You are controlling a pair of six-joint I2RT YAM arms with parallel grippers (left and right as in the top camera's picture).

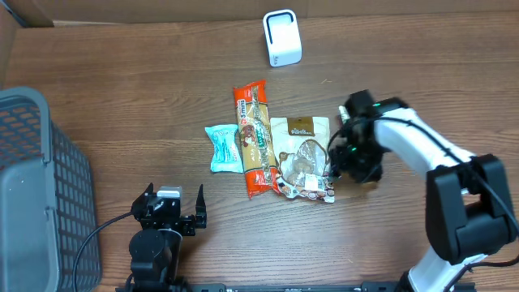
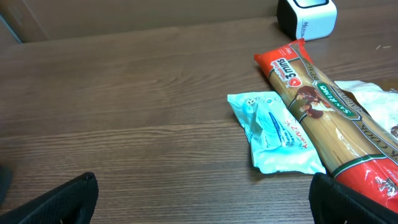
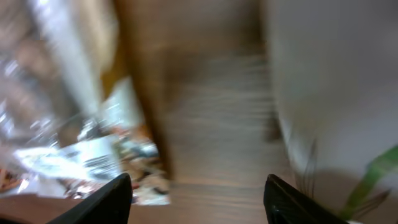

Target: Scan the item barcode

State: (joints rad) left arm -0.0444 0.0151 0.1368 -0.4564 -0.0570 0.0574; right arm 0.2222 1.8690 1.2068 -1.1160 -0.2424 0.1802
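Observation:
A white barcode scanner point(image 1: 282, 38) stands at the back of the table. In the middle lie three items side by side: a teal pouch point(image 1: 223, 148), a long red and green pasta pack point(image 1: 255, 138) and a clear snack bag with a brown label point(image 1: 302, 154). My right gripper point(image 1: 335, 166) hangs at the snack bag's right edge. In the blurred right wrist view it point(image 3: 198, 200) is open over bare wood, with the snack bag point(image 3: 74, 155) to its left. My left gripper point(image 1: 169, 212) is wide open near the front edge, and the left wrist view shows it point(image 2: 202, 202) holding nothing, short of the teal pouch point(image 2: 277, 130).
A grey mesh basket point(image 1: 40, 186) fills the left side. A cardboard wall point(image 1: 162, 10) runs along the back. In the left wrist view the pasta pack point(image 2: 329, 118) and the scanner point(image 2: 308, 15) lie to the right.

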